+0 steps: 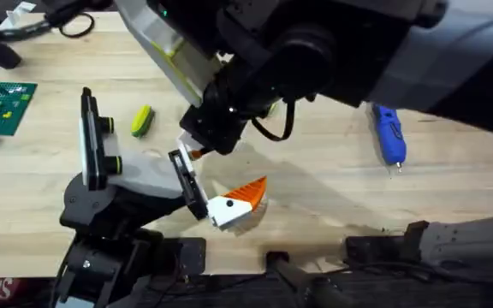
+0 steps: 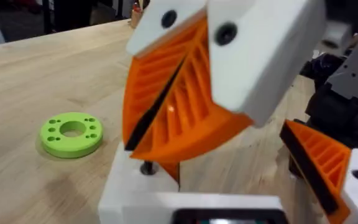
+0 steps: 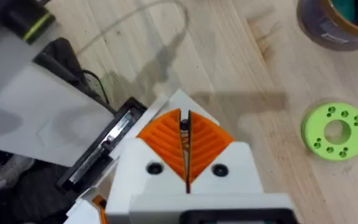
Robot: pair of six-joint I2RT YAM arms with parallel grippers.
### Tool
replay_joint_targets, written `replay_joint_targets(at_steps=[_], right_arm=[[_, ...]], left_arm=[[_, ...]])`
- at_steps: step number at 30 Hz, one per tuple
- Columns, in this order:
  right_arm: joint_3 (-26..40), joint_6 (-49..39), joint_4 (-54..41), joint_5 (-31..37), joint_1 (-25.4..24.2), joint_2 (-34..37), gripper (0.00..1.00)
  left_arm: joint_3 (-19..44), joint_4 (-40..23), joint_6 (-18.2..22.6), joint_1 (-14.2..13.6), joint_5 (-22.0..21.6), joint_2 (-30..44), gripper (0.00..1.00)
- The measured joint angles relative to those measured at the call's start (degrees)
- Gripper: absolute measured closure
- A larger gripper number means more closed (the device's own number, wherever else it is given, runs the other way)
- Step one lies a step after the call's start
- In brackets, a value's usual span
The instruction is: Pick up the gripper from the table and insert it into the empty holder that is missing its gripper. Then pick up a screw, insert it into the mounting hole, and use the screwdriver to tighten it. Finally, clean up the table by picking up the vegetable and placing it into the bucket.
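Table (image 1: 41, 184): pale wood planks, seen across the overhead view.
Vegetable (image 1: 142, 121): laid left of centre.
Screwdriver (image 1: 390, 134): laid at right.
Green board (image 1: 0, 104): placed at far left.
Green ring (image 3: 334, 131): laid flat on the wood.

Three views on one wooden worktop (image 1: 452, 205)

Overhead looks down and forward, an arm close beneath. Both wrist cameras sit low and near, sharing the green ring (image 2: 71, 132) (image 3: 334, 130).
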Motion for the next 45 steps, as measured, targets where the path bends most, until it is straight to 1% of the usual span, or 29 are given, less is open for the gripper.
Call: replay_joint_targets(at_steps=[8, 17, 29, 36, 39, 45], right_arm=[[0.0, 0.0, -0.1, 0.1, 0.0, 0.0, 0.999], [0.4, 0.0, -2.9, 0.2, 0.0, 0.0, 0.999], [0.4, 0.0, -1.1, 0.2, 0.0, 0.3, 0.999], [1.1, 0.0, 0.0, 0.1, 0.0, 2.3, 0.999], [1.3, 0.0, -0.1, 0.2, 0.0, 3.6, 0.999], [1.4, 0.4, -0.5, 0.2, -0.1, 3.7, 0.999]], left_arm=[[0.0, 0.0, -0.2, 0.0, 0.0, 0.0, 0.017], [0.0, 0.0, -0.4, 0.0, -0.1, 0.0, 0.017], [0.0, 0.0, -0.3, 0.0, 0.0, 0.0, 0.017], [0.0, 0.0, -0.8, 0.0, 0.4, 0.0, 0.017], [0.0, -0.2, -1.8, 0.0, 0.4, 0.5, 0.017], [0.0, -0.2, -2.2, 0.0, 0.6, 0.6, 0.017]])
